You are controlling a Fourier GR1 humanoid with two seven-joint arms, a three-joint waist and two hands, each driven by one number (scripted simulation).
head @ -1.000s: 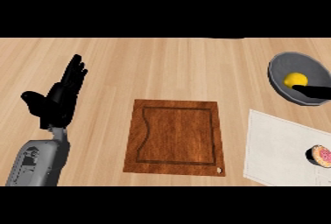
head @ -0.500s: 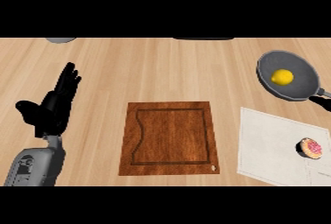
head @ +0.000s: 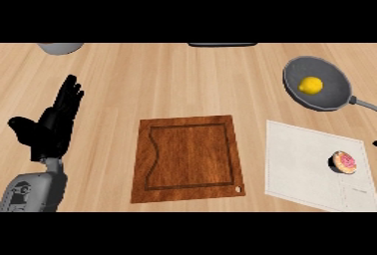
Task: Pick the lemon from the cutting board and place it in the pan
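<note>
The yellow lemon [head: 310, 85] lies inside the grey pan [head: 333, 97] at the upper right of the head view. The brown wooden cutting board [head: 190, 158] sits at the centre with nothing on it. My left hand [head: 50, 130] stands at the left, fingers straight and pointing up, well apart from the board and holding nothing. Only a fingertip of the right hand shows, at the right edge.
A white mat [head: 305, 164] lies right of the board with a small pink-topped pastry [head: 344, 162] on it. The pan's handle [head: 364, 103] runs off toward the right edge. A grey bowl [head: 60, 48] and a dark object [head: 222, 45] sit at the far edge.
The whole view has shifted, so the board, pan and mat sit further left in the picture. The left hand stays open in the same pose.
</note>
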